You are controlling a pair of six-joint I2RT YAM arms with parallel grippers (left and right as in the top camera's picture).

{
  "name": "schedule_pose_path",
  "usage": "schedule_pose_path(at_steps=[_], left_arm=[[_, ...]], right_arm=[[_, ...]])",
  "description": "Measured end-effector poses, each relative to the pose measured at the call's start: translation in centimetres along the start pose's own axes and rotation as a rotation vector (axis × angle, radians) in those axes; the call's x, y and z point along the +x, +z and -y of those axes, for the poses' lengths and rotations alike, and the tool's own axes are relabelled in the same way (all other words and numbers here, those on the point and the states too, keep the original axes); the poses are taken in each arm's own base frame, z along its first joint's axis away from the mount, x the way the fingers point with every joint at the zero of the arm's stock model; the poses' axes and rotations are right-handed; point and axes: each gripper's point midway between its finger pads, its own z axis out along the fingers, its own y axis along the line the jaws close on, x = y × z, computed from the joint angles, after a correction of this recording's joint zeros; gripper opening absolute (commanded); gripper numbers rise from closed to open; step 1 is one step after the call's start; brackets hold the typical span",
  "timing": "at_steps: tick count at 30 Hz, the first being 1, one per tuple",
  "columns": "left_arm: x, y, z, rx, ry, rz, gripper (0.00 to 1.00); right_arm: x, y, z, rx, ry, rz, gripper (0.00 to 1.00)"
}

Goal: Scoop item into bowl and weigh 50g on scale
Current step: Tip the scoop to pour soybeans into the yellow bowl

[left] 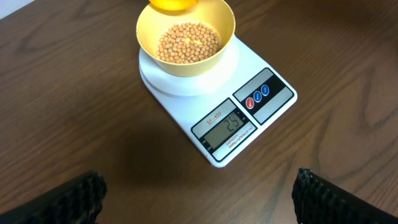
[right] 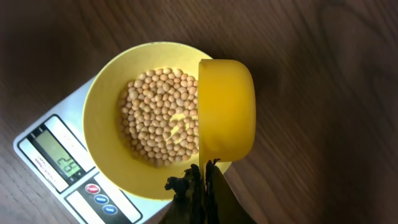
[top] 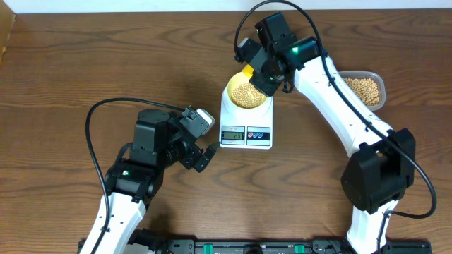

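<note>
While the overhead view is showing a clear tub (top: 364, 88) sitting well apart on the counter (top: 70, 70), the right wrist view is showing the right gripper (right: 202, 186) clenching a yellow scoop (right: 227, 106) over the bowl (right: 102, 118). Beans (right: 158, 118) are lying in the bowl on the scale (right: 62, 158). The left gripper (top: 206, 156) is hanging released near it.

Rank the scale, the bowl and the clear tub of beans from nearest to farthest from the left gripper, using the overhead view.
1. Scale, just right of the left gripper.
2. Bowl, sitting on the scale, farther back.
3. Clear tub, far off to the right side.
</note>
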Motion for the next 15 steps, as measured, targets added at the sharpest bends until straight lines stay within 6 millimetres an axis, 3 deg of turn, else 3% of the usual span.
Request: schedule_pose_path(at_steps=[9, 12, 15], left_arm=[[0.0, 0.0, 0.0, 0.0, 0.0, 0.0, 0.98], [0.0, 0.0, 0.0, 0.0, 0.0, 0.0, 0.98], [0.0, 0.0, 0.0, 0.0, 0.0, 0.0, 0.98]], right_arm=[[-1.5, -0.6, -1.4, -0.104, -0.004, 0.09, 0.01], [-2.1, -2.1, -1.2, -0.133, 0.057, 0.137, 0.01], [-2.2, -4.6, 0.8, -0.111, 0.152, 0.188, 0.01]])
